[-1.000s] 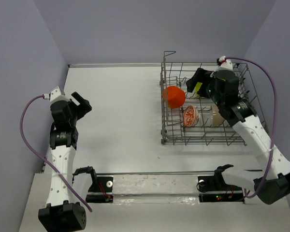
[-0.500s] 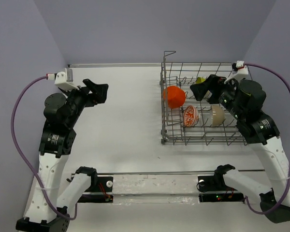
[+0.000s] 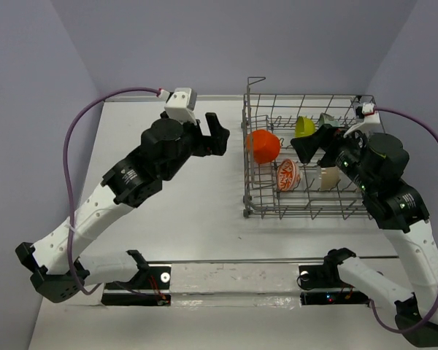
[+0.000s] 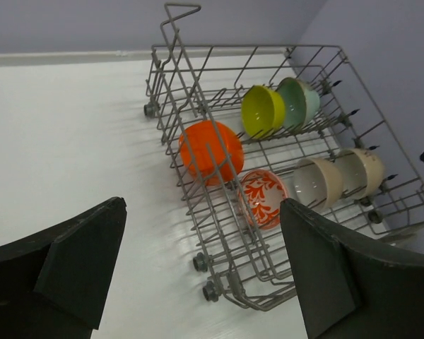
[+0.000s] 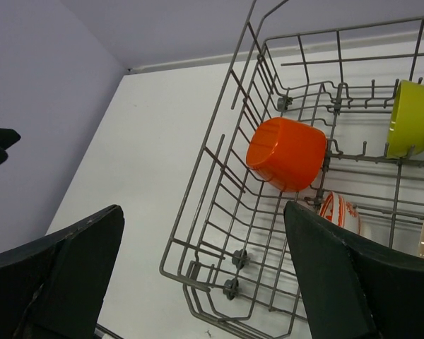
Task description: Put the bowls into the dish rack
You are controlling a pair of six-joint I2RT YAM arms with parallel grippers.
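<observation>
Fingers of left gripper and right gripper gape empty; bowls all sit in the rack (six, I count), so I'd back off without snagging wires.

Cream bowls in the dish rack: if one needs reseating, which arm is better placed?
Right, probably: the right pincer hangs open over the dish rack near the cream bowls; the left pincer is outside the rack's left wall.

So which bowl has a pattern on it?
The red-patterned bowl, white with red leafy markings, right beside the orange bowl; the rest are plain-coloured.
</observation>
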